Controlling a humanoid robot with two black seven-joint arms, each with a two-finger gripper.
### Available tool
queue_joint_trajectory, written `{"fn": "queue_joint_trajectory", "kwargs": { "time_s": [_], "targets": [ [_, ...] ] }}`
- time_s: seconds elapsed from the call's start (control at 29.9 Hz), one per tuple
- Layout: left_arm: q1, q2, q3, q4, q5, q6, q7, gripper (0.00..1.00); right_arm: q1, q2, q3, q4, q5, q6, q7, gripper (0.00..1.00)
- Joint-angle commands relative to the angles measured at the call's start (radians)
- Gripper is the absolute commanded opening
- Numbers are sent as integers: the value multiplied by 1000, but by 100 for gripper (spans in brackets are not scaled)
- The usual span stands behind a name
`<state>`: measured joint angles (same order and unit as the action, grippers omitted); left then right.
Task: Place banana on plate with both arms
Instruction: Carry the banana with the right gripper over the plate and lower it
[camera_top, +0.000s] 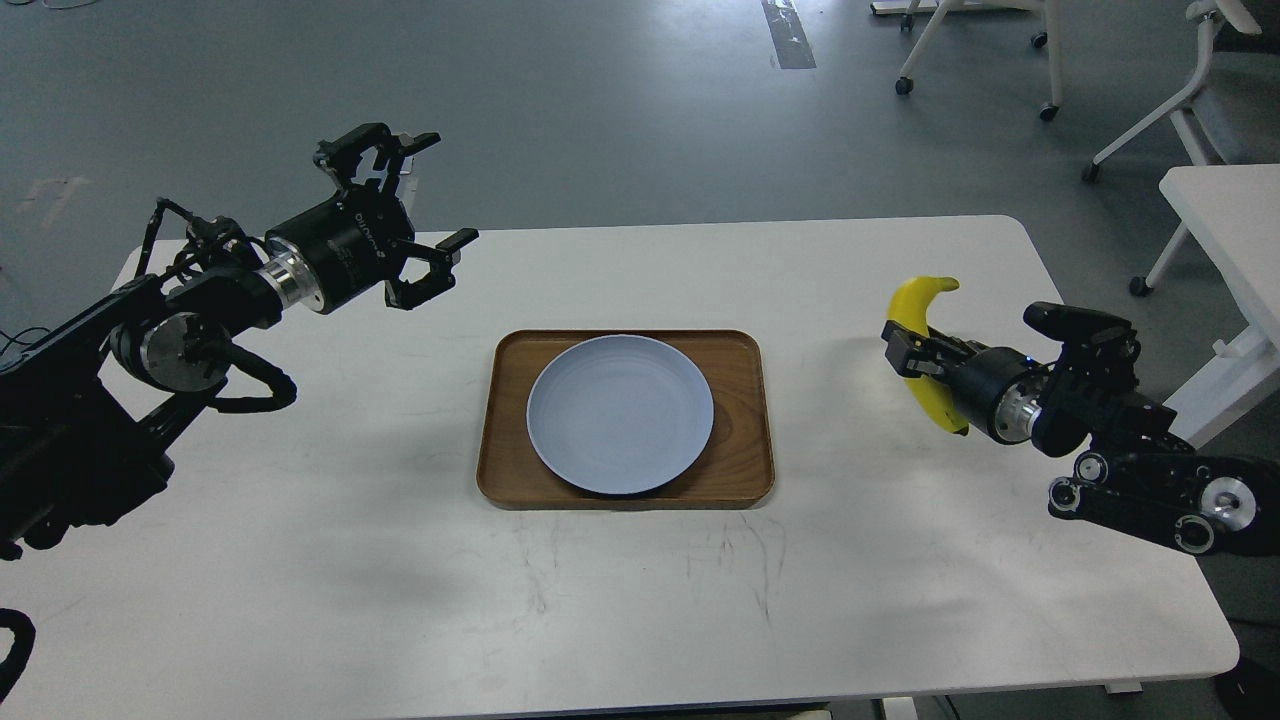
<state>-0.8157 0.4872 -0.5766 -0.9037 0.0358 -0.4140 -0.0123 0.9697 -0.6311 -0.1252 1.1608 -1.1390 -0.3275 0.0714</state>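
Observation:
The yellow banana (912, 310) is held in the air above the right side of the table, stem end up. My right gripper (908, 358) is shut on its middle, to the right of the tray. The pale blue-grey plate (620, 413) lies bare on a brown wooden tray (745, 420) at the table's middle. My left gripper (425, 205) is open and empty, raised above the table's far left, well apart from the plate.
The white table (640, 580) carries only the tray and plate. Office chairs (1000, 40) stand on the grey floor at the back right. A second white table (1230, 230) stands at the right edge.

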Motion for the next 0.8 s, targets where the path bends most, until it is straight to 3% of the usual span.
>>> {"fn": "queue_joint_trajectory", "kwargs": {
  "time_s": [0.0,0.07,0.27,0.53,0.77],
  "targets": [
    [0,5,0,0,1,0,0,98,174,108,-149,-18,-1,50,66,27],
    [-2,7,0,0,1,0,0,98,248,155,-235,-27,-1,73,106,27],
    [-2,11,-5,0,-1,0,0,98,362,313,-355,-104,-1,111,149,27],
    [0,14,-8,0,-1,0,0,98,340,474,-413,-181,-1,122,160,27],
    [3,31,-8,0,-1,-3,-2,98,290,508,-435,-205,1,119,160,27]
  ]
}}
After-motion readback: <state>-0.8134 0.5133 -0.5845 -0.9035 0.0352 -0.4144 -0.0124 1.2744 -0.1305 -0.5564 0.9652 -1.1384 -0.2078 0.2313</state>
